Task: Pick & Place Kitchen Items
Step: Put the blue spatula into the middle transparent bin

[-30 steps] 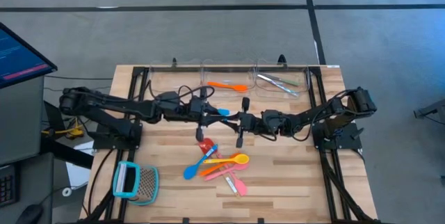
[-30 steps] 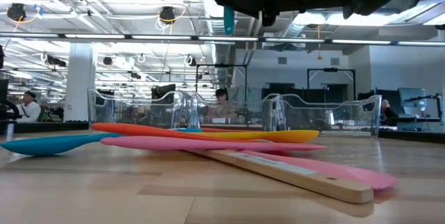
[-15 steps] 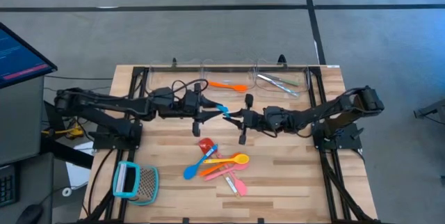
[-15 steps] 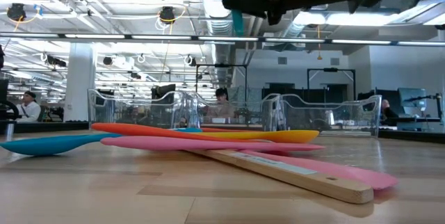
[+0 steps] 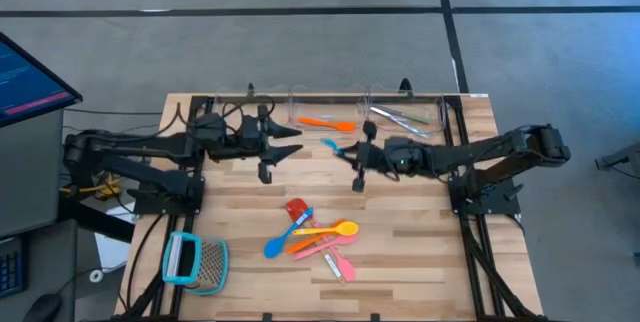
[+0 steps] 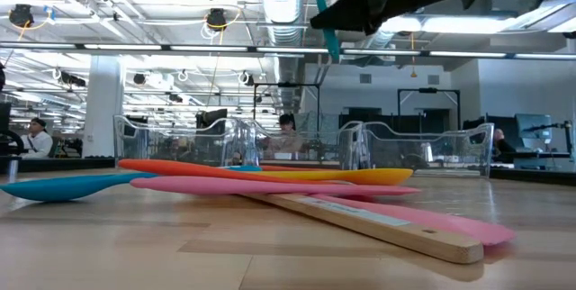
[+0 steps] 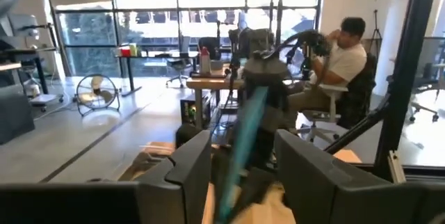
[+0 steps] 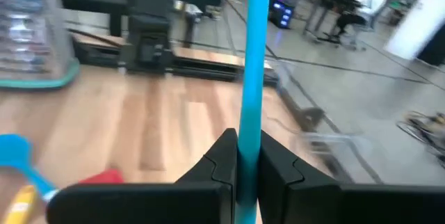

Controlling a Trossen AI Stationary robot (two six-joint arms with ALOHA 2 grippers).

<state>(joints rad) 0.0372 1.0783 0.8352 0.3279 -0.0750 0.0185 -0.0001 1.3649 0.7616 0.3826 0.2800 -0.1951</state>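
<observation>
Here, in the high view, the wooden desk (image 5: 420, 262) carries a row of clear bins (image 5: 330, 112) along its far edge. The right gripper (image 5: 352, 152) sits just in front of the middle bin, its jaws clamped on a slim blue utensil (image 5: 329, 145) whose free end points toward the left arm. The left gripper (image 5: 290, 140) is a little apart from that utensil, jaws spread and holding nothing. An orange spoon (image 5: 326, 122) lies in the middle bin, and a silvery metal piece (image 5: 398, 118) lies in the bin beside it, on the right arm's side. Nearer the front of the desk, well clear of the bins, lies a loose pile: a red-headed spatula (image 5: 296, 209), a blue spoon (image 5: 286, 238), a yellow spoon (image 5: 333, 229) and a pink spatula (image 5: 338, 263). A teal-framed mesh tool (image 5: 194, 261) rests at the front corner on the left arm's side.

In the low view, the pile fills the foreground in front of the bins, and the blue utensil (image 6: 322, 13) hangs tilted high above it under a dark arm.

In the left wrist view, the two dark fingers (image 7: 191, 168) stand apart, with the blue utensil (image 7: 243, 140) slanting between them beyond their tips. A seated person (image 7: 341, 64) shows in the room behind.

In the right wrist view, the jaws are pressed onto the blue utensil (image 8: 254, 64), which runs straight up from them over the desk.
</observation>
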